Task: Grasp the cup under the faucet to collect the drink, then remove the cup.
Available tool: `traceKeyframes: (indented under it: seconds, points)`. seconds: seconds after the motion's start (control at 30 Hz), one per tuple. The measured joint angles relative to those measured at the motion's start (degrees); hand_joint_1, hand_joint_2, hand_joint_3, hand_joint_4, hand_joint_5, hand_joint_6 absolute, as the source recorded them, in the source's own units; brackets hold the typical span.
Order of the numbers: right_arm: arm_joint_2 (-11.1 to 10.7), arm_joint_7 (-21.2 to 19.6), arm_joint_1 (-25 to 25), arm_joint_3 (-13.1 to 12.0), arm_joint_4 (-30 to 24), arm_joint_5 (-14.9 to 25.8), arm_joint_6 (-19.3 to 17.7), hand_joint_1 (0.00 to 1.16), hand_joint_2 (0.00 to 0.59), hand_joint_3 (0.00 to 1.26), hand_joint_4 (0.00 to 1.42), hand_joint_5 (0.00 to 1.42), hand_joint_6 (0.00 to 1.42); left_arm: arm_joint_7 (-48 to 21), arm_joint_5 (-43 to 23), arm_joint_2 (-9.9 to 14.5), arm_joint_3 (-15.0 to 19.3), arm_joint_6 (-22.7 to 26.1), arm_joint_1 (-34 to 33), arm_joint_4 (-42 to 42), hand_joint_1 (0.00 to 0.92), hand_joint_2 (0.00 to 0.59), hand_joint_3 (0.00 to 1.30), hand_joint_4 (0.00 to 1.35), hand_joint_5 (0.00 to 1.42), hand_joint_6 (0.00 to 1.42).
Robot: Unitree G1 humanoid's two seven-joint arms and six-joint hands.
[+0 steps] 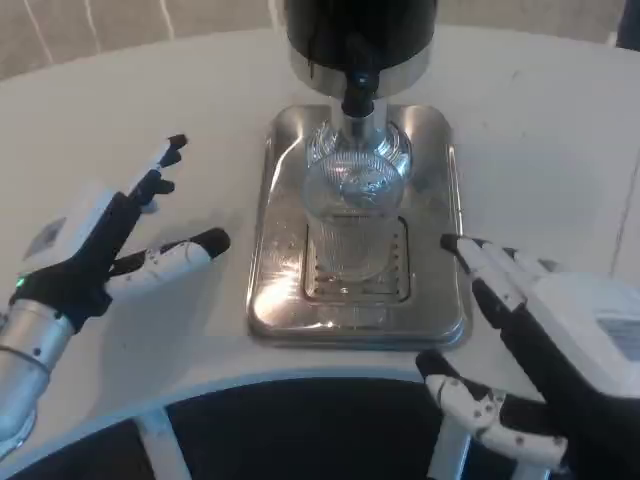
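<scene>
A clear glass cup [352,215] stands upright on the grate of the steel drip tray [285,290], directly below the black faucet [358,90] of the dark dispenser. My left hand [110,245] hovers left of the tray with fingers spread, holding nothing, a short gap from the cup. At the tray's right front corner my right hand [530,340] is also spread and empty, its fingertips [460,245] near the tray's right edge.
The dispenser body [360,30] stands at the back centre on the white round table [540,140]. The table's front edge curves across the bottom, with dark floor and white frame bars below it.
</scene>
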Motion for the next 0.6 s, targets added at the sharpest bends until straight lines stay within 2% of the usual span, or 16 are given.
traceKeyframes:
  seconds: [0.27, 0.4, 0.6]
  points:
    - [0.07, 1.38, -4.15, -0.11, 0.00, 2.01, 5.54, 0.25, 0.453, 0.00, 0.00, 0.00, 0.00, 0.01, 0.65, 3.01, 0.16, -2.31, 4.08, -2.13, 0.039, 0.041, 0.09, 0.09, 0.20, 0.28]
    - [0.10, 2.41, -6.81, -0.66, 0.02, 3.23, 10.34, 0.24, 0.453, 0.00, 0.00, 0.00, 0.01, 0.08, 1.32, 4.38, 0.13, -3.89, 6.40, -3.22, 0.039, 0.041, 0.10, 0.09, 0.20, 0.27]
    - [0.15, 2.95, -12.20, -2.17, 0.75, 7.37, 18.44, 0.24, 0.456, 0.00, 0.00, 0.00, 0.00, 0.18, 3.03, 5.90, 0.14, -5.11, 10.05, -5.36, 0.042, 0.051, 0.10, 0.09, 0.20, 0.26]
